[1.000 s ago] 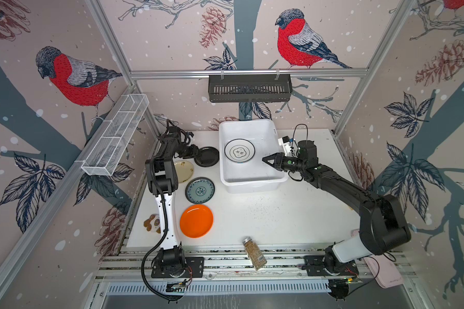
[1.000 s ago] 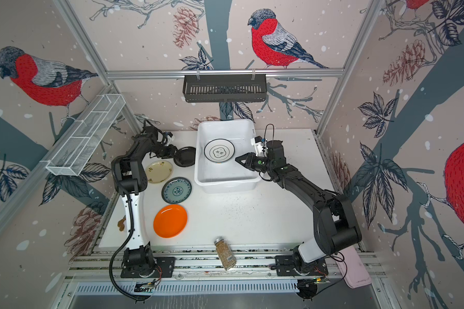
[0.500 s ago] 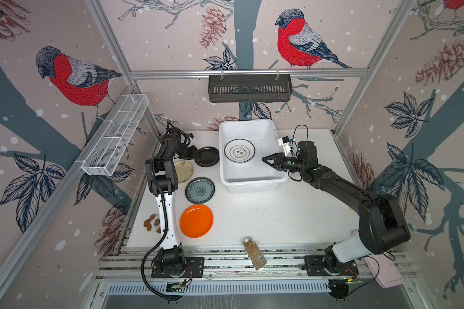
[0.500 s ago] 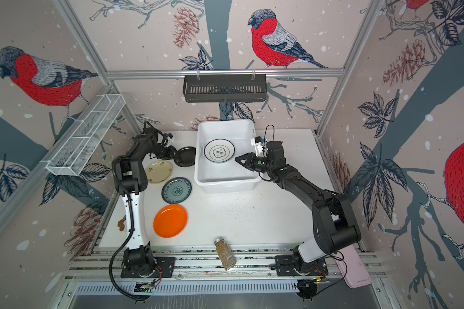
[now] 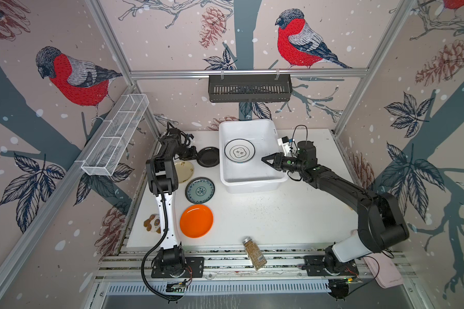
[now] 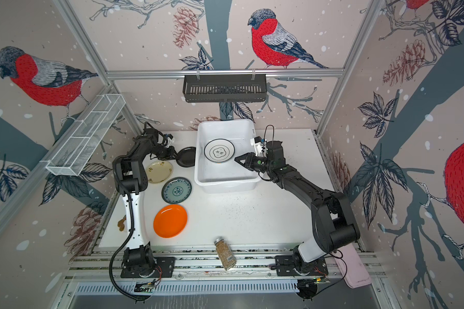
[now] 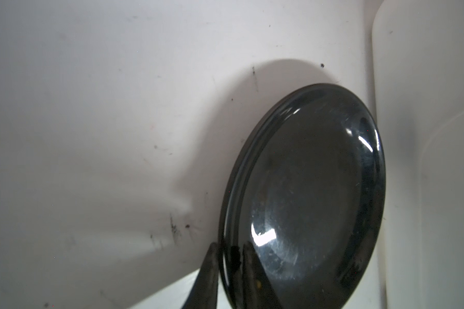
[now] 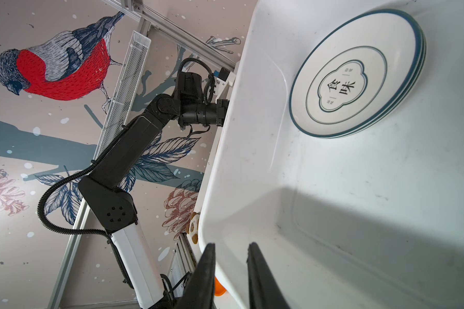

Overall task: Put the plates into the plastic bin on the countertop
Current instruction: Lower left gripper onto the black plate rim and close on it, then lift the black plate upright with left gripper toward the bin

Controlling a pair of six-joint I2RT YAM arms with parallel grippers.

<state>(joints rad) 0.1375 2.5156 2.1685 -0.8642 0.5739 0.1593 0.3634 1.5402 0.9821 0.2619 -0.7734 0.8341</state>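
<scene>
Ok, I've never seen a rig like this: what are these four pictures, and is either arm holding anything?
Two robot arms stand at the front of a white speckled table. Two pictures look down from overhead, nearly alike; the other two come from a camera on each arm's wrist. On the table sits a large white plastic bin with a white dark-rimmed plate inside; beside it lie a round black plate, a cream plate, a teal patterned plate and an orange plate. A clear spice jar lies at the front edge. The left tool pinches the black plate's rim; the right tool hovers over the bin, jaws slightly apart, holding nothing.
</scene>
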